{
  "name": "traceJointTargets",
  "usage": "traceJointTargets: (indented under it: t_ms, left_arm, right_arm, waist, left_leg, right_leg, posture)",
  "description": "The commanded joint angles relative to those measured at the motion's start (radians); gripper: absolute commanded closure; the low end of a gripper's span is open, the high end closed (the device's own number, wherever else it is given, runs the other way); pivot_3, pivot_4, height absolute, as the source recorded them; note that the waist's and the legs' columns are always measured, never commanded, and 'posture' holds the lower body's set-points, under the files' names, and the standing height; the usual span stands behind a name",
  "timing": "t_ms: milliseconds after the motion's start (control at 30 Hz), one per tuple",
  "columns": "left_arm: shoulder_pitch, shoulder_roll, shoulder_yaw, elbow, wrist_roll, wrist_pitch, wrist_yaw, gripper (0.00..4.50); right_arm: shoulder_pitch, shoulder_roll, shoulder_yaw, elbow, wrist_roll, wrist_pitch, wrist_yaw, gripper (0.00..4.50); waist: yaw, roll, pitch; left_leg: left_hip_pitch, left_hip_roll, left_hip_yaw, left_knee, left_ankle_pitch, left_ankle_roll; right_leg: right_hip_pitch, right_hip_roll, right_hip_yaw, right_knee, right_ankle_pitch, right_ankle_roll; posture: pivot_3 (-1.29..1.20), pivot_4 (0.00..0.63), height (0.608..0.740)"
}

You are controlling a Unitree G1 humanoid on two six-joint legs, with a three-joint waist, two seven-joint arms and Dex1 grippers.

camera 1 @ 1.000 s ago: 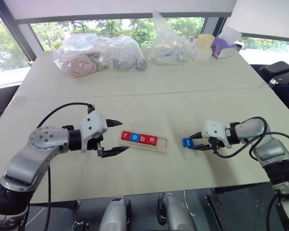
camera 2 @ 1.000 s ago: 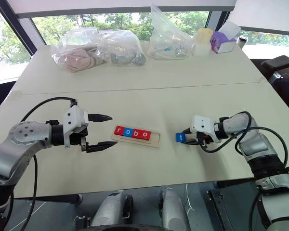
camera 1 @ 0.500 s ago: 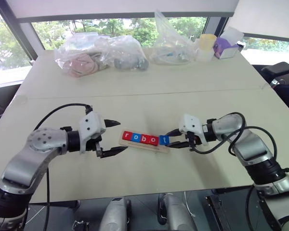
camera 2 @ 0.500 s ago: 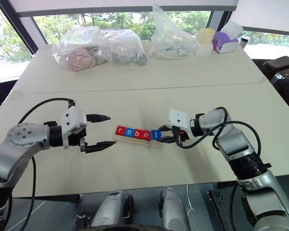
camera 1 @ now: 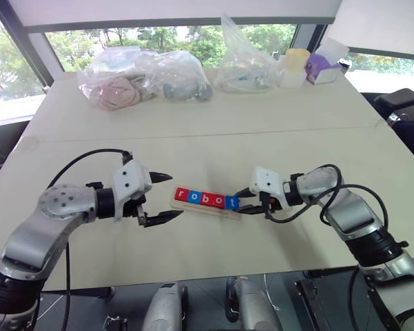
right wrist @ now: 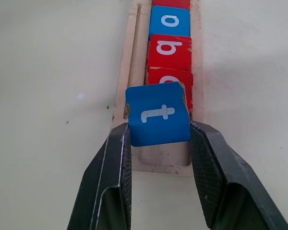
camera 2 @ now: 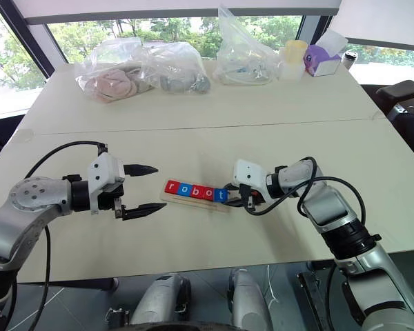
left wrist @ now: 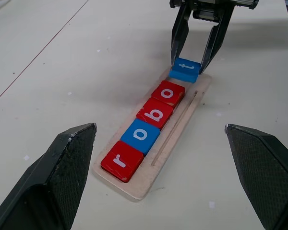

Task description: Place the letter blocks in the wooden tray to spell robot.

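Pale table (camera 1: 214, 145) by windows | wooden tray (left wrist: 180, 125) holds r, o, b, o in a row | right gripper (right wrist: 159, 143) clamps blue t block (right wrist: 158, 120) over tray's free end beside last red o (left wrist: 168, 93) | left gripper (camera 1: 167, 197) spread empty off tray's r end | step: seating final letter | next: lower t flat, then let go

The left gripper (camera 1: 167, 199) hovers low, jaws spread wide. The right gripper (camera 1: 244, 203) reaches toward it, jaws clamped on the blue t block.
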Motion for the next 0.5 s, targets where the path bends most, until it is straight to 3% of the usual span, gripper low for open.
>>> traceJointTargets:
  t_ms: [33,500]
  left_arm:
    - [-0.003,0.011,0.026,-0.033,-0.01,-0.005,0.003,0.0]
    - [-0.009,0.003,0.015,-0.033,-0.006,-0.007,0.007,0.0]
  right_arm:
    - [-0.006,0.0,-0.004,-0.001,-0.01,-0.022,-0.005,3.38]
    - [0.004,-0.006,-0.016,-0.037,0.002,0.088,-0.018,3.38]
  waist:
    - [0.0,0.0,0.0]
    - [0.0,0.0,0.0]
  left_leg:
    - [0.0,0.0,0.0,0.0,0.0,0.0]
    - [0.0,0.0,0.0,0.0,0.0,0.0]
  right_leg:
    - [0.0,0.0,0.0,0.0,0.0,0.0]
    - [0.0,0.0,0.0,0.0,0.0,0.0]
  posture:
    - [0.0,0.15,0.74]
    - [0.0,0.15,0.74]
